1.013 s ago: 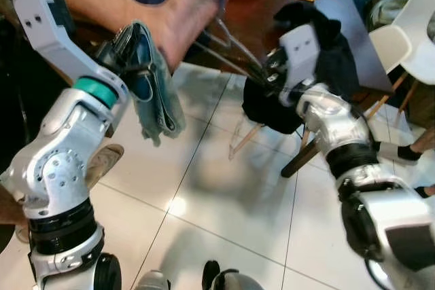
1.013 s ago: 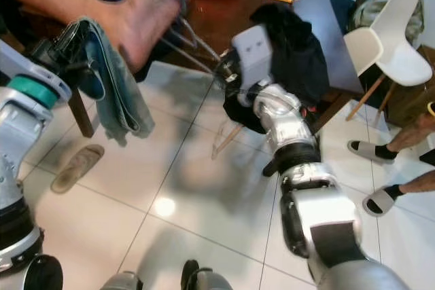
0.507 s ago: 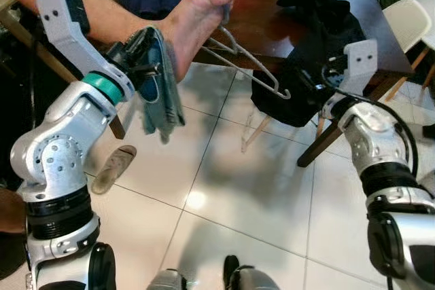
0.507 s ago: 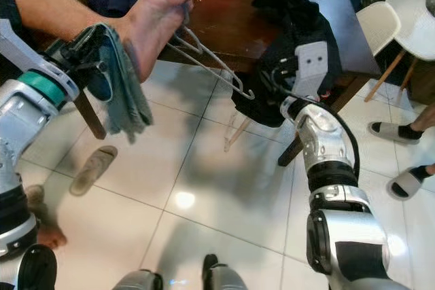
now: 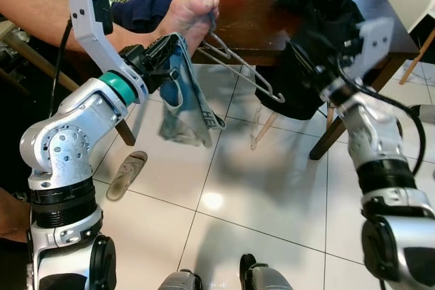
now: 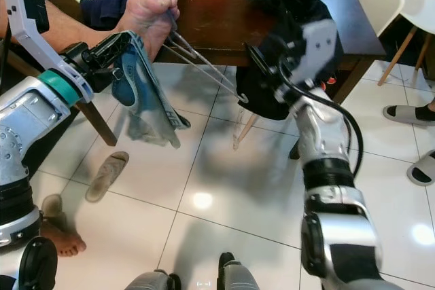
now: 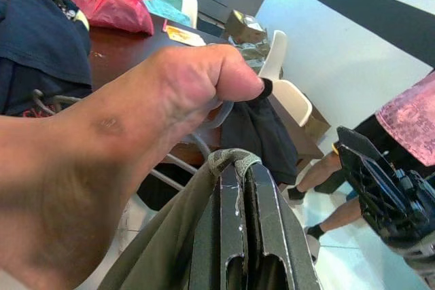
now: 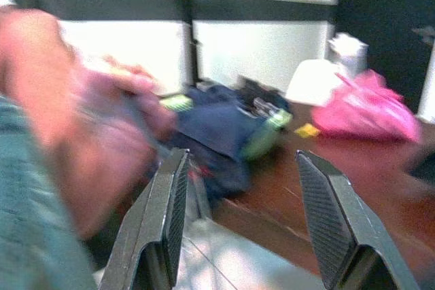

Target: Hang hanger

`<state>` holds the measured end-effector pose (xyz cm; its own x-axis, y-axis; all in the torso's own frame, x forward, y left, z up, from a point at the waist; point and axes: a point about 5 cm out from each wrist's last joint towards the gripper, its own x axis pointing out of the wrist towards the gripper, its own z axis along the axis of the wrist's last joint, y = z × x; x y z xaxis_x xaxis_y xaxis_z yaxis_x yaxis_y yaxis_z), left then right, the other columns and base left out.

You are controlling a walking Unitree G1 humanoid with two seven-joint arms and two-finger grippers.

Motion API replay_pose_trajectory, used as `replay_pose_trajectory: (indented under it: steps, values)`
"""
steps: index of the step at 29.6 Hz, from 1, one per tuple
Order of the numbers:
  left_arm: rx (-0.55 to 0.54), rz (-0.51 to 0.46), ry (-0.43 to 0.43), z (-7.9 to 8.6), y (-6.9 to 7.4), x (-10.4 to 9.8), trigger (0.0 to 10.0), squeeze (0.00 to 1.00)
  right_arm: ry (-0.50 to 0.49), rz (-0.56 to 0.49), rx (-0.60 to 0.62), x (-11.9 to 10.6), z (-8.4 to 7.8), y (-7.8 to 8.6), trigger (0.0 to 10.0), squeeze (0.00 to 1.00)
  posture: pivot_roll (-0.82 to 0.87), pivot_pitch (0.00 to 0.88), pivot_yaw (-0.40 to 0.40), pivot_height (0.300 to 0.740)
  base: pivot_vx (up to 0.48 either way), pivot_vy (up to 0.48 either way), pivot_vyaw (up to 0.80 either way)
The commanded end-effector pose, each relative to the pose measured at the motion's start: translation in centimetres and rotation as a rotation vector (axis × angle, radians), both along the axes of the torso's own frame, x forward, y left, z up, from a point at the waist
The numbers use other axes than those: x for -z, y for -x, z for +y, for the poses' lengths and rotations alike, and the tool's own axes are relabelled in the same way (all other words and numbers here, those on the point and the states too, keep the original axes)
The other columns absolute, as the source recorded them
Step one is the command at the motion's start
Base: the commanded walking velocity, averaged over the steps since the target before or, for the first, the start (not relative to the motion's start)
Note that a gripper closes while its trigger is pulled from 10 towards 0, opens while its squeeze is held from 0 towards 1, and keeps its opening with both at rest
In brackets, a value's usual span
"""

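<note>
Glossy white floor tiles (image 5: pixel 272 188) lie beneath a person's foot (image 5: pixel 190 15) gripping thin wire hangers (image 5: pixel 238 66); left end effector (image 5: pixel 163 66) pinches limp blue cloth (image 5: pixel 187 103), right end effector (image 6: pixel 262 56) spread.

You are looking at one wire hanger (image 5: pixel 238 66), one blue-grey cloth (image 5: pixel 187 96), one person's raised foot (image 5: pixel 190 18), two grippers, one dark table (image 5: pixel 258 18), two white chairs and one slipper (image 5: pixel 126 174).

A dark wooden table (image 5: pixel 265 22) stands on glossy white floor tiles (image 5: pixel 224 188), white chairs (image 6: pixel 380 1) beside it.
</note>
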<state>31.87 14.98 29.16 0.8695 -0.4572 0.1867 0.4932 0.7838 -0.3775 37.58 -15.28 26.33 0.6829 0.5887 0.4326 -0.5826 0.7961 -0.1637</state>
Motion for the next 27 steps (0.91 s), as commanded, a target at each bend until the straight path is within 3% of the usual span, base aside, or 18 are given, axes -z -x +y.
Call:
replay_pose_trajectory:
  steps: [1,5,7,11,12,17,27]
  values:
    - [-0.005,-0.021,0.009,0.3,0.2,-0.5,10.0,0.0,0.053,-0.012,-0.048,0.1,1.3,0.1,10.0,0.0,0.16,0.082,0.081,0.74,0.0,0.0,0.0]
    - [-0.016,-0.037,0.007,0.8,0.2,-1.1,10.0,0.0,0.16,-0.006,-0.108,1.0,4.1,0.0,10.0,0.0,0.18,0.077,0.067,0.74,0.0,0.0,0.0]
    - [-0.029,-0.053,0.005,1.2,0.3,-1.5,10.0,0.0,0.236,0.038,-0.08,2.1,5.5,-0.6,10.0,0.0,0.19,0.075,0.059,0.74,0.0,0.0,0.0]
    - [-0.039,-0.062,0.009,1.4,0.3,-1.8,10.0,0.0,0.249,0.089,-0.041,2.7,5.8,-1.2,10.0,0.0,0.2,0.078,0.054,0.74,0.0,0.0,0.0]
    - [-0.04,-0.067,0.008,1.4,0.5,-1.9,10.0,0.0,0.236,0.112,0.016,2.7,5.7,-1.6,10.0,0.0,0.2,0.078,0.051,0.74,0.0,0.0,0.0]
    - [-0.049,-0.063,0.006,1.6,0.6,-1.7,10.0,0.0,0.205,0.114,0.122,2.0,5.1,-2.2,10.0,0.0,0.2,0.077,0.052,0.74,0.0,0.0,0.0]
    - [-0.057,-0.063,0.006,1.6,0.6,-1.8,10.0,0.0,0.24,0.12,0.15,2.4,5.2,-2.5,10.0,0.0,0.2,0.083,0.049,0.74,0.0,0.0,0.0]
